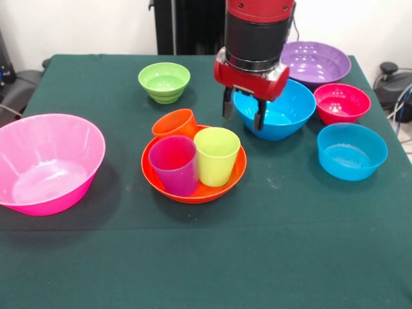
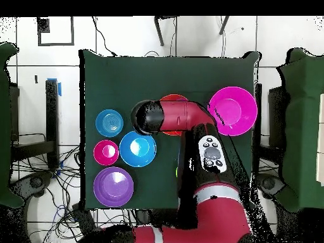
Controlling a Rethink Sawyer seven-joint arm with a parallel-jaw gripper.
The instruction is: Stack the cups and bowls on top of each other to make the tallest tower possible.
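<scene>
The big orange bowl (image 1: 193, 192) sits mid-table and holds three cups: orange (image 1: 175, 122) tipped at a slant at the back, lime green (image 1: 217, 154) and purple (image 1: 174, 164) in front. My gripper (image 1: 243, 113) is open and empty. It hangs just right of that bowl, in front and to the left of the big blue bowl (image 1: 286, 112). The big pink bowl (image 1: 48, 161) stands at the left edge. The big purple bowl (image 1: 318, 61), small red bowl (image 1: 342, 102) and small light blue bowl (image 1: 352, 150) stand at the right. The small green bowl (image 1: 164, 80) is at the back. No tower stands.
In the overhead view my arm covers the orange bowl and cups. The pink bowl (image 2: 232, 111), blue bowl (image 2: 137, 149), red bowl (image 2: 106, 152), light blue bowl (image 2: 109, 123) and purple bowl (image 2: 113, 186) show around it. The table (image 1: 212, 257) has a green cloth.
</scene>
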